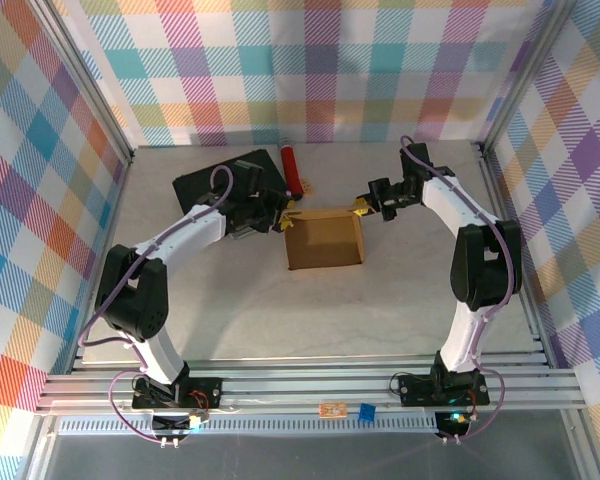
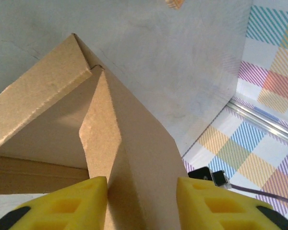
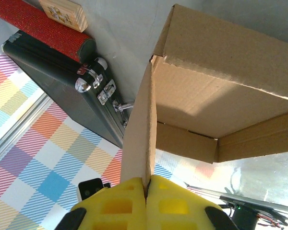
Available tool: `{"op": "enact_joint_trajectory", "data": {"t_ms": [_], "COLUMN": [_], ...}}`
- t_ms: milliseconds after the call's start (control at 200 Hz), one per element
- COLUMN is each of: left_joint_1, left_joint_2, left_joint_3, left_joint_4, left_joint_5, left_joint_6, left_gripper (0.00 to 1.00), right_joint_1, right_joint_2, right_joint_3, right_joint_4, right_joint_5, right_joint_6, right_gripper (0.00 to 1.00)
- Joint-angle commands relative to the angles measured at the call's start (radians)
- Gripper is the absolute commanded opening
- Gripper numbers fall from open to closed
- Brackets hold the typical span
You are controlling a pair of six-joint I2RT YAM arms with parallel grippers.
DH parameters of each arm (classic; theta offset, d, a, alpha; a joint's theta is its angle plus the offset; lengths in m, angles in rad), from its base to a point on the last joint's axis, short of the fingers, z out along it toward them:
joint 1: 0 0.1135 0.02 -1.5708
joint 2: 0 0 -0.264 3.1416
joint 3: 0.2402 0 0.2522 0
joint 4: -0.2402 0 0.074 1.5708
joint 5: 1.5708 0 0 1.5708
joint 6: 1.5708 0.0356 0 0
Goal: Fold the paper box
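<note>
Brown corrugated cardboard forms the paper box [image 1: 325, 240], which sits on the grey table [image 1: 230, 320] about midway across it, between the two arms and a little toward the far side. In the top view it reads as a shallow open tray with its side walls raised. The left gripper [image 1: 277, 218] meets the box at its far left corner and the right gripper [image 1: 361, 207] at its far right corner. In the left wrist view, the left gripper [image 2: 141, 194] has its yellow fingers [image 2: 62, 208] spread apart, with an upright cardboard flap [image 2: 120, 158] running between them. The flap's edge lies right beside one finger, but whether they touch cannot be told. In the right wrist view, the right gripper [image 3: 146, 184] has its yellow fingers [image 3: 177, 203] pressed together on the thin edge of a standing wall of the box [image 3: 206, 105], pinching it. Just behind the box on the left lies a black case [image 1: 205, 185] with metal latches [image 3: 93, 84]. A red cylinder [image 1: 290, 170] lies beside the case, pointing toward the back wall. A small wooden block [image 3: 62, 12] rests by the cylinder in the right wrist view. Checked cloth in many colours lines the walls [image 1: 310, 60] around the table.
</note>
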Motion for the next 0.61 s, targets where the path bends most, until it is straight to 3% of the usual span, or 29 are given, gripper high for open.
{"op": "enact_joint_trajectory", "data": {"t_ms": [0, 220, 355, 600], "left_joint_1": [-0.009, -0.004, -0.004, -0.009], "left_joint_2": [-0.006, 0.010, 0.004, 0.001], "left_joint_3": [-0.021, -0.043, -0.126, -0.184], "left_joint_4": [0.039, 0.031, 0.098, 0.128], "left_joint_5": [0.016, -0.004, -0.004, -0.013], "left_joint_6": [0.023, 0.185, 0.200, 0.253], "left_gripper": [0.37, 0.35, 0.30, 0.29], "right_joint_1": [0.007, 0.008, 0.008, 0.013], "right_joint_2": [-0.034, -0.086, -0.130, -0.132], "right_joint_3": [-0.016, -0.169, -0.266, -0.287], "right_joint_4": [0.033, 0.240, 0.336, 0.286], "right_joint_5": [0.010, 0.027, 0.040, 0.056], "right_joint_6": [-0.074, -0.173, -0.232, -0.334], "right_gripper": [0.00, 0.00, 0.00, 0.00]}}
